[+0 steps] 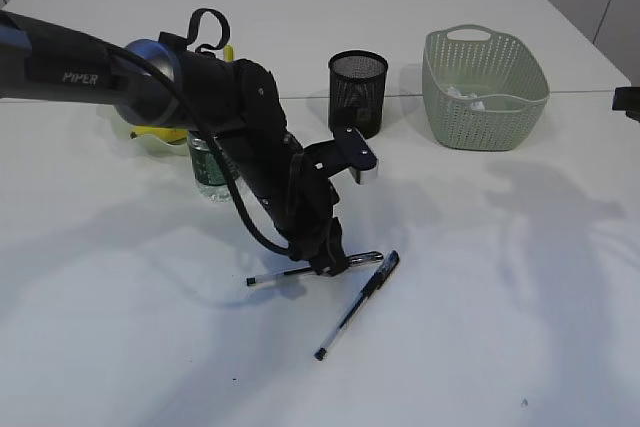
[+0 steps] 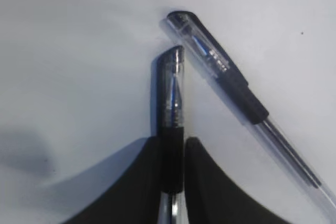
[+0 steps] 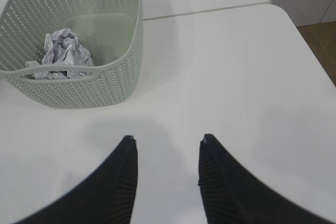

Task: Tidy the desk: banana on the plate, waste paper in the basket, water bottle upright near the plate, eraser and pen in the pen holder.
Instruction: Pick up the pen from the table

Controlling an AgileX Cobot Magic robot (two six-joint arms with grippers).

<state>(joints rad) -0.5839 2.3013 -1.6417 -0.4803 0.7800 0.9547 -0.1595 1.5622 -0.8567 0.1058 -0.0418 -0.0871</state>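
Mostly the desk [image 1: 520,277] lies bare: the whole near right stretch in the exterior view holds nothing, and its far edge runs well behind the holder [image 1: 357,91] and basket [image 1: 485,87]. The right wrist view shows the desk's right edge close by, with a strip of brown floor beyond it. The basket sits near the back right with crumpled paper [image 3: 64,52] inside.

Two pens lie near the front middle. The left gripper [image 1: 327,265] has one pen [image 1: 312,269] between its fingers [image 2: 131,187], the black grip section pinched in the narrow slot, cap end sticking out ahead. Whether the fingers press it firmly I cannot tell. The second pen [image 2: 239,95] lies just beside, slanting away to the right, its cap end near the first pen's cap but apart from it.

The left arm [image 1: 120,77] reaches in from the left, bends down sharply and points its gripper at the desk. Behind it the bottle [image 1: 208,172] stands upright beside the plate [image 1: 160,137], both largely hidden.

The right gripper [image 3: 167,148] hovers over bare desk with its fingers spread, holding nothing.
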